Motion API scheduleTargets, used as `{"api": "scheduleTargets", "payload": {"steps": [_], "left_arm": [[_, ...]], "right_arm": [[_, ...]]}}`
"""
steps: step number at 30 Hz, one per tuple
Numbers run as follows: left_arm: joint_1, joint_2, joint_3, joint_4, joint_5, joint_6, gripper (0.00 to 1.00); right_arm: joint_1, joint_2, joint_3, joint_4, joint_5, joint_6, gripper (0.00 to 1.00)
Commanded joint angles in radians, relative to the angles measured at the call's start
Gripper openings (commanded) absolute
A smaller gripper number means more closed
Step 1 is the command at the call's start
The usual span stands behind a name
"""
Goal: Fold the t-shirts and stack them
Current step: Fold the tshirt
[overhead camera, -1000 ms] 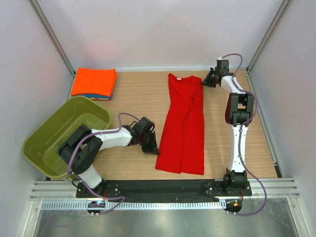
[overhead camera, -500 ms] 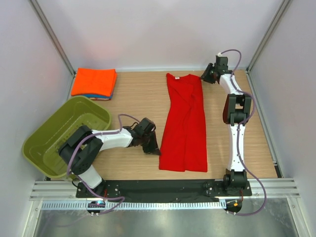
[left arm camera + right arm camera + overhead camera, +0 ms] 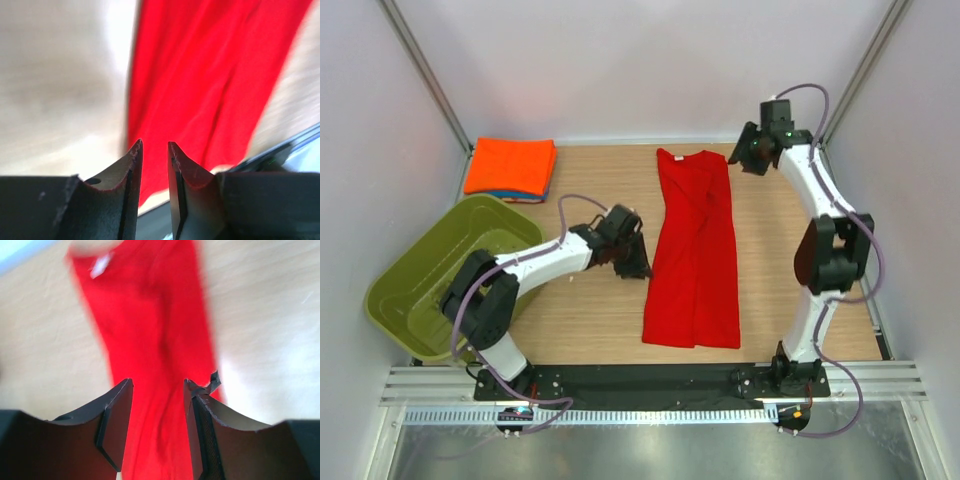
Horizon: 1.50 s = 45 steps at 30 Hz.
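Red shirt (image 3: 692, 250): 1 long strip, flat. Left gripper (image 3: 155, 146): slightly parted, empty. Right gripper (image 3: 157, 383): wider, empty. Risk: pinch catching 1 layer only, strip unfolding on lift.

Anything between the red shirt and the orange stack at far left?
No loose object. Only the left gripper sits beside the red shirt, on the side toward the orange stack. The green basket lies at the near left, off that line.

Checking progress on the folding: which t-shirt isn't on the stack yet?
The red t-shirt, lying out as a long narrow strip in the middle. The orange one sits folded on the blue one at the far left.
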Motion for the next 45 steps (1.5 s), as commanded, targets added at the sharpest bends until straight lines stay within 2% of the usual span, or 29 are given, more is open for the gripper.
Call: {"api": "scheduleTargets", "payload": {"steps": [1, 3, 4, 7, 10, 11, 14, 16, 19, 30, 35, 41, 45], "left_arm": [[0.107, 0.046, 0.176, -0.036, -0.029, 0.096, 0.27], [0.142, 0.089, 0.233, -0.017, -0.017, 0.122, 0.27], [0.174, 0.105, 0.297, -0.009, -0.009, 0.145, 0.27], [0.243, 0.197, 0.386, 0.020, 0.048, 0.147, 0.27], [0.286, 0.315, 0.477, 0.086, 0.126, 0.122, 0.27], [0.293, 0.347, 0.535, 0.118, 0.161, 0.121, 0.27], [0.302, 0.479, 0.626, 0.163, 0.251, 0.127, 0.27], [0.302, 0.564, 0.704, 0.201, 0.295, 0.130, 0.28], [0.303, 0.661, 0.794, 0.230, 0.315, 0.124, 0.28], [0.300, 0.890, 1.014, 0.235, 0.195, 0.047, 0.33], [0.302, 0.927, 1.032, 0.226, 0.140, 0.047, 0.32], [0.302, 1.010, 1.115, 0.226, 0.200, 0.040, 0.31], [0.302, 1.028, 1.123, 0.224, 0.214, 0.039, 0.25]], "right_arm": [[0.180, -0.218, -0.241, -0.092, 0.087, 0.005, 0.51], [0.269, -0.336, -0.352, -0.070, 0.112, 0.048, 0.50], [0.300, -0.372, -0.459, -0.053, 0.112, 0.064, 0.49], [0.423, -0.479, -0.609, -0.036, 0.150, 0.126, 0.49], [0.523, -0.571, -0.728, -0.003, 0.201, 0.205, 0.48], [0.597, -0.588, -0.751, 0.002, 0.224, 0.220, 0.48], [0.716, -0.642, -0.834, 0.034, 0.269, 0.281, 0.47], [0.762, -0.664, -0.875, 0.066, 0.288, 0.309, 0.46], [0.797, -0.687, -0.900, 0.056, 0.328, 0.321, 0.45], [0.866, -0.730, -0.989, 0.086, 0.341, 0.381, 0.42], [0.944, -0.653, -0.971, 0.108, 0.371, 0.389, 0.44], [1.040, -0.567, -0.955, 0.184, 0.385, 0.435, 0.46], [1.122, -0.510, -0.941, 0.194, 0.431, 0.481, 0.50]]}}
